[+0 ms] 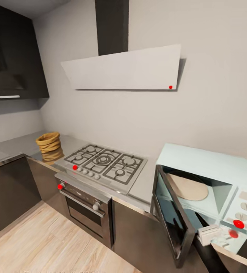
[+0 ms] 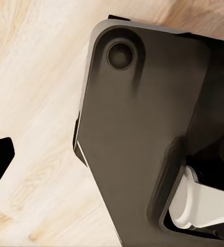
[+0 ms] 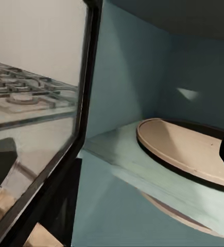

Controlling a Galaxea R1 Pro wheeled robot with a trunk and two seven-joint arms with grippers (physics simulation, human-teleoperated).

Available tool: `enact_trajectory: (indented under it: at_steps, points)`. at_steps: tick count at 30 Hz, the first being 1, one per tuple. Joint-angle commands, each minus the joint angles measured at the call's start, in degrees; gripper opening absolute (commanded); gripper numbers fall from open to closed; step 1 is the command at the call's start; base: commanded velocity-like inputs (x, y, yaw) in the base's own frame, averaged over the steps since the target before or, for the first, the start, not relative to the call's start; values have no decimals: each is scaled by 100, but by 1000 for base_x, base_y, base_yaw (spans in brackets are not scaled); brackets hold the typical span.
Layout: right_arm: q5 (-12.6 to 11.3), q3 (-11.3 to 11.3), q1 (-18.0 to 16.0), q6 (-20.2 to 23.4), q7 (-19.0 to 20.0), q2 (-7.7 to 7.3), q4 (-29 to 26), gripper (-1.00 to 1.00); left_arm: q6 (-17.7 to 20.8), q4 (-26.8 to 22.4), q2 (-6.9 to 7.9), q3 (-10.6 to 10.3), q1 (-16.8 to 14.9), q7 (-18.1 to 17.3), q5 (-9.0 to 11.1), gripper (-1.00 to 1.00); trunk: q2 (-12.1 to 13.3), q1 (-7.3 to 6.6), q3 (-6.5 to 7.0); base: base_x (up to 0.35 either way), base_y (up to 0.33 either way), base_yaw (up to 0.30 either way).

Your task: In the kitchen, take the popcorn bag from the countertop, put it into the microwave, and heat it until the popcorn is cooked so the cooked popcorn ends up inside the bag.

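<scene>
One small tan-brown burlap popcorn bag point(image 1: 49, 146) with a rolled-down rim stands upright on the long grey metal countertop point(image 1: 19, 146), near the wall corner and left of one grey gas hob point(image 1: 102, 162). The hob carries five burner grates and a front row of knobs, one of them red. Below it sits one dark built-in oven point(image 1: 86, 208) with two knobs. One white angled extractor hood point(image 1: 125, 70) hangs above.

One pale mint-white boxy microwave point(image 1: 214, 167) stands at the countertop's right end, well apart from the bag. Its dark glass door point(image 1: 172, 218) is swung open; one round beige turntable point(image 1: 189, 187) lies inside, bare. A white gripper part point(image 1: 208, 233) shows before the microwave's control panel; its jaw state cannot be determined.

The left wrist view shows a dark robot panel point(image 2: 142, 128) over pale wooden flooring point(image 2: 34, 103).
</scene>
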Motion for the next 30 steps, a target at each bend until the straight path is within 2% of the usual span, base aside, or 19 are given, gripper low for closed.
enact_trajectory:
  at_steps: [1, 22, 30]
  points:
    - [-6, -7, 2, -7, 37, 1, -5, 100, -5, 1, -2, 21, -5, 12, 1, 100, -9, 3, -9, 0, 0, 250]
    - [-6, -7, -2, -6, 37, 1, -5, 100, -5, 1, -2, 21, -6, 12, 1, 100, -9, 3, -9, 0, 0, 250]
    - [-6, -7, 1, -2, 43, 1, -5, 100, -5, 1, -2, 21, -6, 12, 1, 100, -9, 3, -9, 0, 0, 141]
